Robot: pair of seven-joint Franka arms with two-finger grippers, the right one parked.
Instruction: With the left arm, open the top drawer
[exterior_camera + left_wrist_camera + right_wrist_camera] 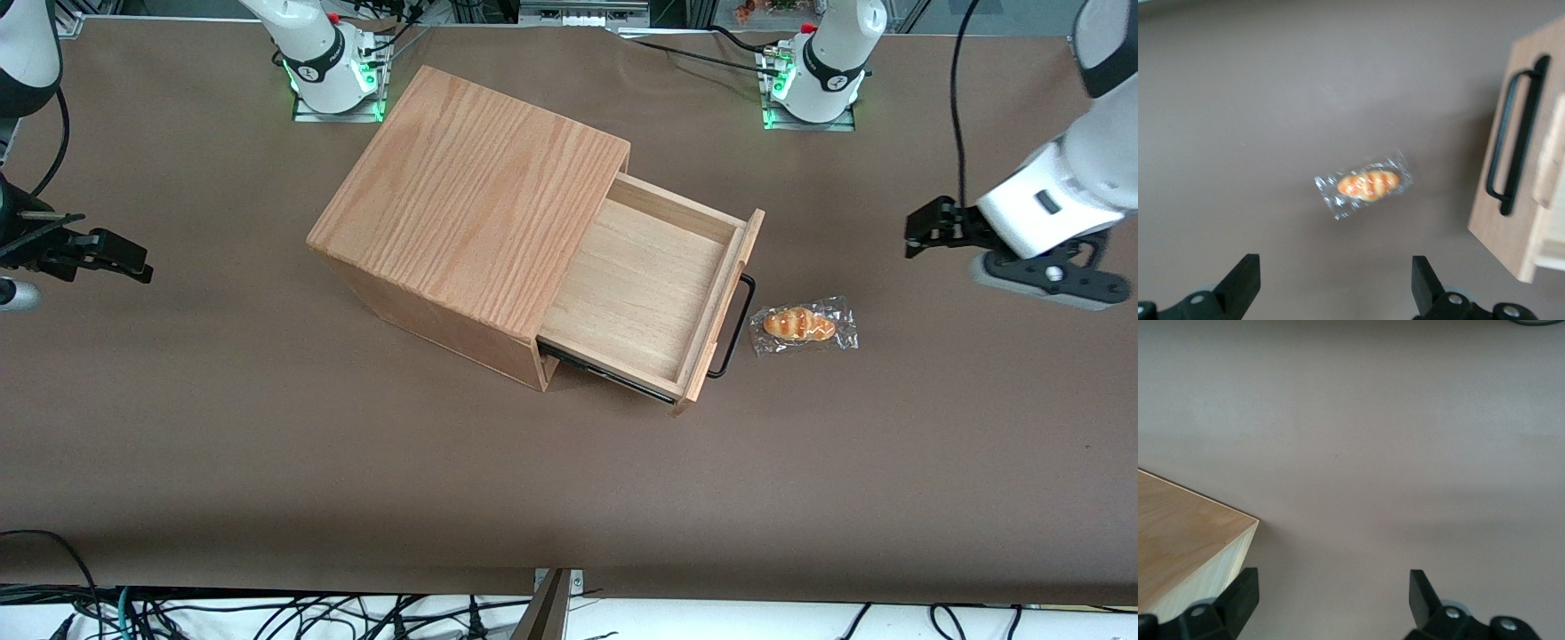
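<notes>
A brown matte table cover (267, 427) carries the oak-grain box cabinet (471, 204); its shallow light-wood top drawer (649, 284) stands pulled out; the black two-finger gripper (925, 233) hovers spread, well apart; the wrist view also shows the wrapped bread roll (1368, 185) beyond its fingertips (1245, 280).

I can read no text, label or number on anything here; the arm bases carry marks too small to read.
</notes>
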